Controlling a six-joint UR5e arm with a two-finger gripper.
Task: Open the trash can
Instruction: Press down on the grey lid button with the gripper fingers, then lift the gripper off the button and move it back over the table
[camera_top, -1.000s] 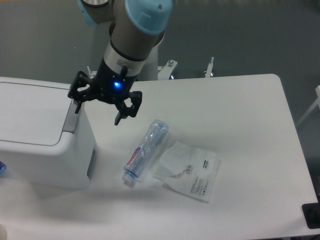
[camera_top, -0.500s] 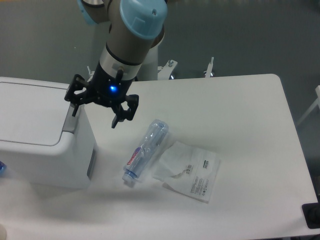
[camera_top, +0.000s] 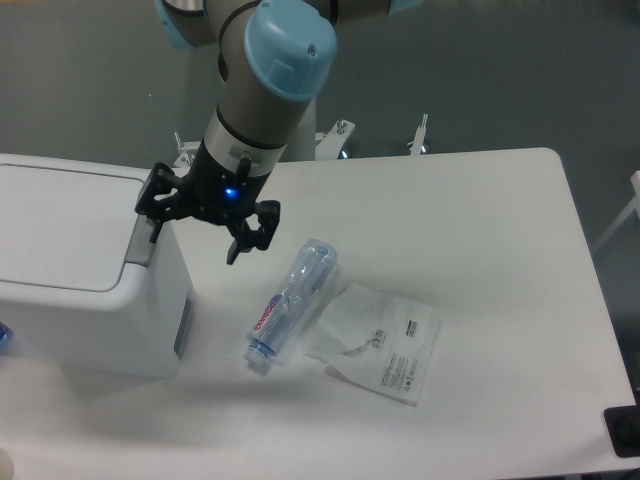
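The trash can (camera_top: 70, 260) is a large white box with a flat lid, standing at the left of the table. Its grey latch tab (camera_top: 142, 237) runs down the lid's right edge. My gripper (camera_top: 197, 226) hangs open just right of the can's top right corner. Its left finger (camera_top: 153, 205) sits at the upper end of the latch tab, touching or nearly touching it. The right finger (camera_top: 248, 233) hangs over the bare table. Nothing is held between the fingers.
A crushed clear plastic bottle (camera_top: 291, 300) lies on the table right of the can. A flat white plastic packet (camera_top: 378, 341) lies beside it. A black object (camera_top: 624, 430) shows at the lower right corner.
The gripper has shifted slightly down and back toward the can's corner, staying open. The can's lid, the bottle and the packet have not moved.
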